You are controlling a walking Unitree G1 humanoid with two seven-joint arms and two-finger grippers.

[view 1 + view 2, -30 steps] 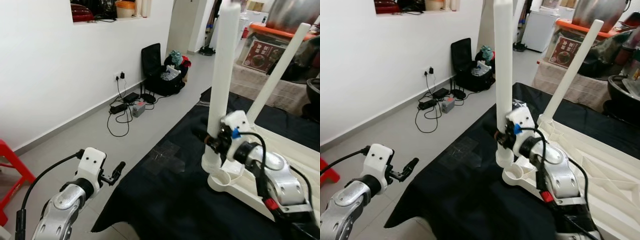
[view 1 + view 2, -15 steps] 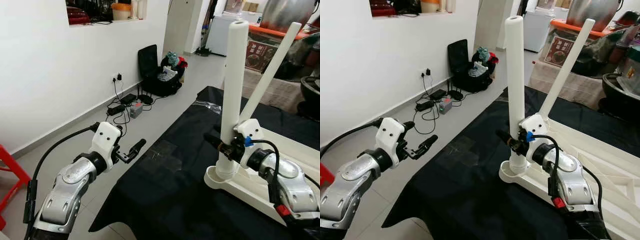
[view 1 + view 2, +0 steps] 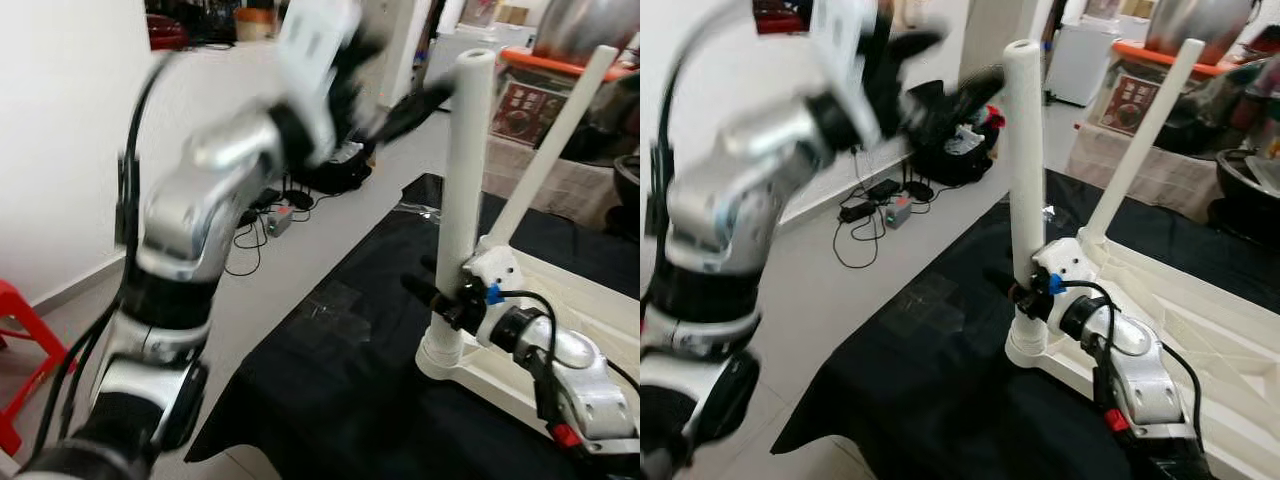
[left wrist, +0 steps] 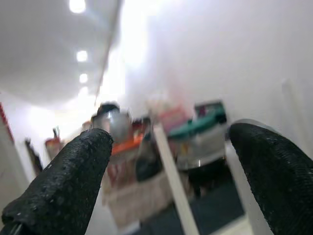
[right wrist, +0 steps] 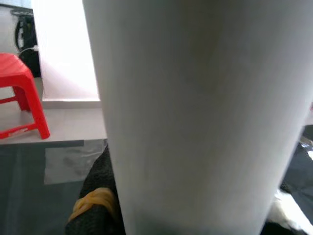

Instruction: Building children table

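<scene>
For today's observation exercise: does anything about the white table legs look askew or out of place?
Yes. The farther table leg leans at a clear slant, while the near table leg stands upright in its corner socket, with the right gripper closed around its lower part. The left gripper, blurred, is raised beside the near leg's top.

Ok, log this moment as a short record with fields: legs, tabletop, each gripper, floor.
near leg: white leg stands upright in a corner socket of the tabletop
far leg: second leg stands at a slant in the next corner
tabletop: white tabletop lies underside up on the black cloth
right gripper: right gripper clamps the near leg low down, just above the socket
left gripper: left gripper raised high, blurred, fingers open, near the top of the near leg
floor: cables and a black bag by the wall
</scene>
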